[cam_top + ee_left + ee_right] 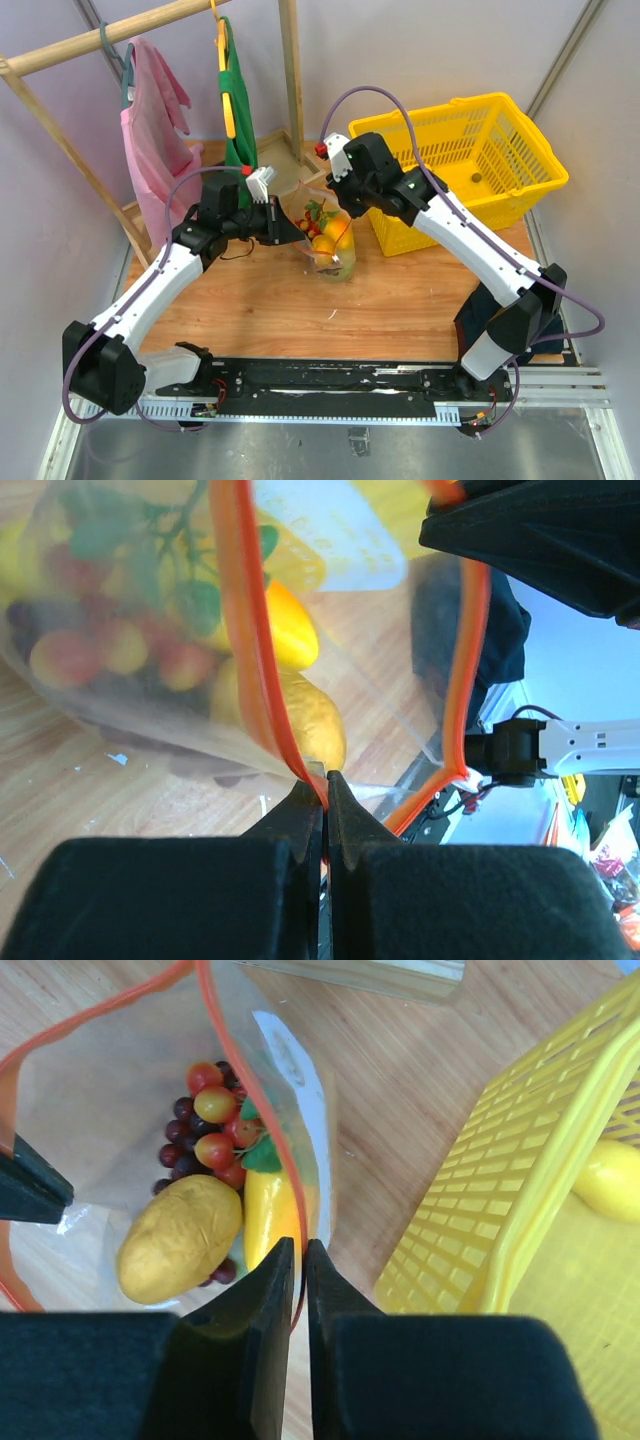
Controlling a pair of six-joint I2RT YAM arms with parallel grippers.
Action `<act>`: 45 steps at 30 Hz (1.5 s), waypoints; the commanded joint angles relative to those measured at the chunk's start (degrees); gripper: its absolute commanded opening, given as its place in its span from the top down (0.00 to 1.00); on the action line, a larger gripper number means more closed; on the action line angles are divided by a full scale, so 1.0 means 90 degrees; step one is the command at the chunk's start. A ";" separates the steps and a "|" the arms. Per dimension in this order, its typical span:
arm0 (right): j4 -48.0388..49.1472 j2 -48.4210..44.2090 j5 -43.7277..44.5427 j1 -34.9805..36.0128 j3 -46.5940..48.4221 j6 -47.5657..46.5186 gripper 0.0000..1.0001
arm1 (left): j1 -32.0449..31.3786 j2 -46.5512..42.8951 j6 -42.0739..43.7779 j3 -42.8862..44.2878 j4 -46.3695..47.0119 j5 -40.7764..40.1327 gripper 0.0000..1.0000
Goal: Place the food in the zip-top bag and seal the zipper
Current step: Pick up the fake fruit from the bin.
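The clear zip-top bag (330,245) hangs over the wooden table between my two grippers, its mouth held apart. The food lies inside: a lumpy yellow piece (178,1240), a smooth yellow piece (262,1218) and a bunch of red and dark berries (205,1125). My left gripper (325,778) is shut on the red-orange zipper (245,630) at one end of the mouth. My right gripper (300,1245) is shut on the zipper (215,1020) at the opposite side. The zipper's two sides stand apart, forming an open loop.
A yellow plastic basket (470,160) stands just right of the bag, close beside my right gripper, with a yellow piece (610,1180) inside it. A wooden rack at the back left carries a pink cloth (155,130) and a green one (235,110).
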 commanded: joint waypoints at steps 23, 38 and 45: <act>0.0129 0.0131 -0.0170 -0.2662 0.0933 0.1164 0.00 | 0.0201 -0.0147 -0.0150 -0.0144 0.0461 0.0526 1.00; 0.0608 0.1665 0.0743 -0.3628 0.0993 0.3124 0.02 | 0.0335 -0.0119 -0.0151 -0.0174 0.0477 0.0563 1.00; 0.1111 0.2471 0.1047 -0.3915 0.0947 0.3971 0.02 | 0.0400 -0.0073 -0.0163 -0.0193 0.0487 0.0593 1.00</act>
